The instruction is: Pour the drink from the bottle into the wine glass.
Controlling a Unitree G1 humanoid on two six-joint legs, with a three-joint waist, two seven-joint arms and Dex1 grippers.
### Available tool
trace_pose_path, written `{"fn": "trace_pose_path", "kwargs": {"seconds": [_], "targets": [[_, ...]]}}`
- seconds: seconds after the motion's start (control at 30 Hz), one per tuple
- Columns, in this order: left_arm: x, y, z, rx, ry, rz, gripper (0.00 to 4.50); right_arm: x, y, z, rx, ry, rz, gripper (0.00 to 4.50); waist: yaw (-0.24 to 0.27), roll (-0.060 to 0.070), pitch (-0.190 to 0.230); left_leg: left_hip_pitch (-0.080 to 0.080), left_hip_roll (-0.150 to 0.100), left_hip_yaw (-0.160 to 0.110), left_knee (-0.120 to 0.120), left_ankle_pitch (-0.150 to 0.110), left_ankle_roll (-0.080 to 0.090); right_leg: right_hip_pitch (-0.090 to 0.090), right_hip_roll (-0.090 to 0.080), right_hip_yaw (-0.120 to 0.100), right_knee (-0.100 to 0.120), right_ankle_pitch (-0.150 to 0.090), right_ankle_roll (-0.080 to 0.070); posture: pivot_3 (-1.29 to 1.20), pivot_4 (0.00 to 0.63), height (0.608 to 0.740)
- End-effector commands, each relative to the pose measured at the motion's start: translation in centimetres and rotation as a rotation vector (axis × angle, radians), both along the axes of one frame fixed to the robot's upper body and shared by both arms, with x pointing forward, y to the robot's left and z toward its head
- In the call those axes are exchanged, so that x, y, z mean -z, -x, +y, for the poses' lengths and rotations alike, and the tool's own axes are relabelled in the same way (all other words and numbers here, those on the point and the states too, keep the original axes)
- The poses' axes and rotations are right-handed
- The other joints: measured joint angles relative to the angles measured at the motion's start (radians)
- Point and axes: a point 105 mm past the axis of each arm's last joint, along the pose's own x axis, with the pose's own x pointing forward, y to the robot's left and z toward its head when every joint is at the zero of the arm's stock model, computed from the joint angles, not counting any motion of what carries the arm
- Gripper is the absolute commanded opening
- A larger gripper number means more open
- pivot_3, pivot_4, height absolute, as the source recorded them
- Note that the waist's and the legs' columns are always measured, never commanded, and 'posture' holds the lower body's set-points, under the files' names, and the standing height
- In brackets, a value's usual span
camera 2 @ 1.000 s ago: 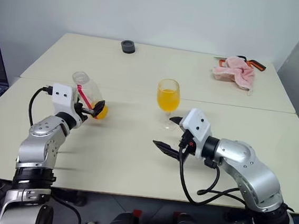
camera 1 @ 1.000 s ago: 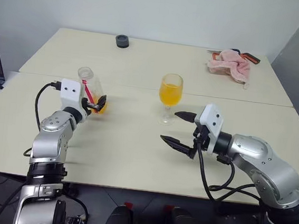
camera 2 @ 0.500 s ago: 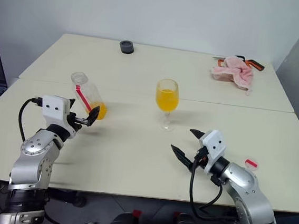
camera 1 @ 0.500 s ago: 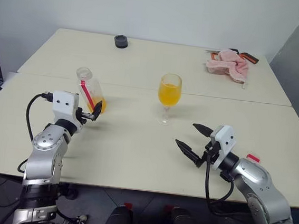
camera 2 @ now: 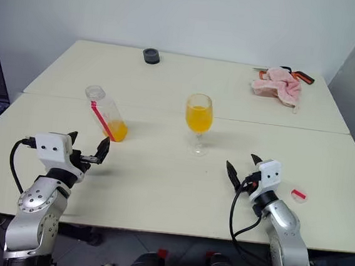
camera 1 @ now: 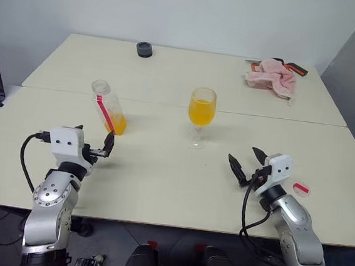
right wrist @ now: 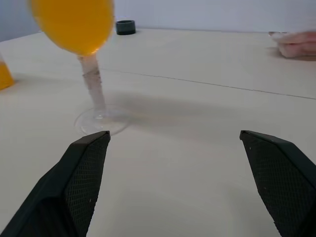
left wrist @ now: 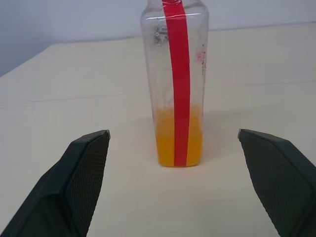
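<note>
The bottle (camera 1: 109, 108) stands just ahead of the wide left tool (camera 1: 93, 144), holding little drink (camera 1: 116, 126); the wide right tool (camera 1: 245, 161) sits near the mostly full glass (camera 1: 201, 116).

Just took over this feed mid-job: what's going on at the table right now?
The pour looks finished. The wine glass stands mostly full of orange drink, and the bottle stands uncapped on the table with a little drink left at its bottom. Both the left claw and the right claw are open, holding nothing, short of those things.
</note>
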Motion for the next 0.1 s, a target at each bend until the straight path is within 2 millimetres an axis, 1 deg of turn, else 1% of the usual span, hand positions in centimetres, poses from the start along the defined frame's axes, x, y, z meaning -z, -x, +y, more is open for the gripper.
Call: {"fn": "trace_pose_path", "kwargs": {"seconds": [0.03,0.1], "targets": [[-1.54,0.61,0.33,-0.021,-0.008,-0.057,4.46,-1.26,-0.49,-0.56,0.024,-0.001,-0.061,4.50,0.000,0.000,0.000,0.000,0.000,0.000,0.000,0.000,0.000,0.000,0.000,0.000,0.000,0.000,0.000,0.00,0.150,0.740],[-1.51,0.70,0.15,-0.014,-0.008,-0.059,4.46,-1.16,-0.64,-0.56,0.024,0.002,-0.061,4.50,0.000,0.000,0.000,0.000,0.000,0.000,0.000,0.000,0.000,0.000,0.000,0.000,0.000,0.000,0.000,0.00,0.150,0.740]]}}
